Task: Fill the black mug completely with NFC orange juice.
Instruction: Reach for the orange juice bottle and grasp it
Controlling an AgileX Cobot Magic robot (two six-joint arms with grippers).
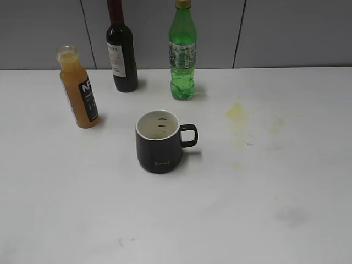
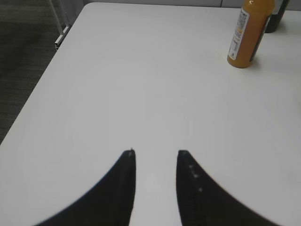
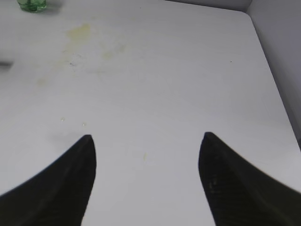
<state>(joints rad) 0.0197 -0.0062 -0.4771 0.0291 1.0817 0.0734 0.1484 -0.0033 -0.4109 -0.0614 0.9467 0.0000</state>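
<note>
Exterior view: no arm in frame. Bare white tabletop (image 1: 82, 220) along the near edge. Toward the middle, the black mug (image 1: 159, 142) stands upright, handle pointing to the right edge, cream inside showing only level marks, no liquid. Faint yellowish stain (image 1: 237, 113) beyond and right of the mug. Farther back toward the left edge, the NFC orange juice bottle (image 1: 78, 88) stands upright, cap off, full nearly to the neck. Along the far edge stand a dark wine bottle (image 1: 121, 49) and a green soda bottle (image 1: 182, 52), just beside each other, both apart from the mug.

Left wrist view: left hand (image 2: 156, 153) hovers well above bare tabletop near the left edge, jaws partly parted, a narrow gap, nothing between them. The juice bottle (image 2: 248, 33) sits ahead and right, well apart.

Right wrist view: right hand (image 3: 146, 136) is spread wide over the right side, empty; the stain (image 3: 80, 33) and the soda bottle's base (image 3: 32, 4) show far ahead.

Judgement: the opening step, nothing grasped, nothing poured. Next move likely calls for the left hand to widen, reach the juice bottle, clasp its body below the neck, then carry and tip it over the mug. The open neck means keeping it upright in transit.
</note>
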